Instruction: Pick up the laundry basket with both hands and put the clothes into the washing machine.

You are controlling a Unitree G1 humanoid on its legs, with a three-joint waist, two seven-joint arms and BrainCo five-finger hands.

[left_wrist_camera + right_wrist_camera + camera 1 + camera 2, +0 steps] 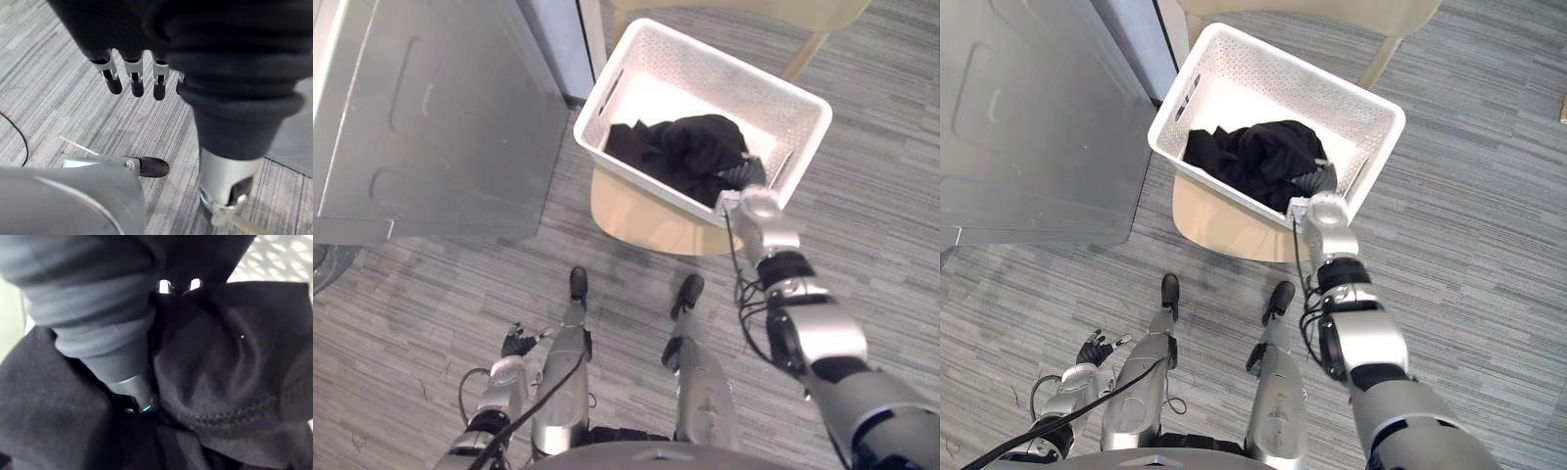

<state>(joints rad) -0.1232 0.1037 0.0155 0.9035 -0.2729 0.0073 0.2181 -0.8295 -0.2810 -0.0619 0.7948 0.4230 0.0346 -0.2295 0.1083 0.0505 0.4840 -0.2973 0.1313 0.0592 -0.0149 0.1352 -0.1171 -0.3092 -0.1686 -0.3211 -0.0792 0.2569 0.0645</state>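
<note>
White perforated basket (724,83), black clothes (690,147), grey striped carpet (431,323), seemingly tan seat (636,215)

White laundry basket (1234,61) sits on light wood chair (1203,220), seat sticking out past basket's near edge. Black clothes (1253,155) heaped inside basket, mostly by its near wall. R hand (1316,180) reaches in at basket's near-right rim, onto the clothes. Grey washing machine (1028,117) just left of basket. L hand (1097,347) well below-left of basket, over striped carpet floor (1489,245), fingers loose, holding nothing.
</note>
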